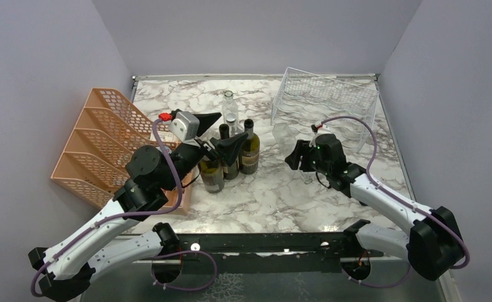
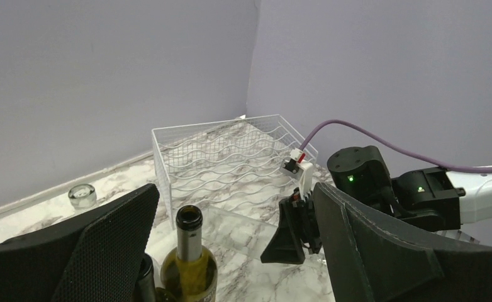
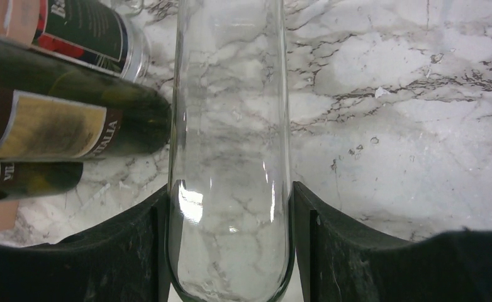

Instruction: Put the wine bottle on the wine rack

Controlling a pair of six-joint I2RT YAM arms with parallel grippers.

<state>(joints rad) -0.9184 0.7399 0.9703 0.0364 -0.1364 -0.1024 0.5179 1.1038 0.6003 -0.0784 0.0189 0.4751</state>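
Note:
A clear glass wine bottle lies level, low over the marble, its base end clamped between my right gripper's black fingers. From above, that gripper sits just in front of the silvery-white wire wine rack, and the bottle shows only faintly. My left gripper hangs open above a cluster of standing bottles, holding nothing. In the left wrist view the rack stands against the far corner, with the clear bottle lying in front of it.
Several dark bottles and a clear one stand mid-table. A green bottle's open neck is right below my left fingers. An orange mesh organizer fills the left side. Walls close in on three sides.

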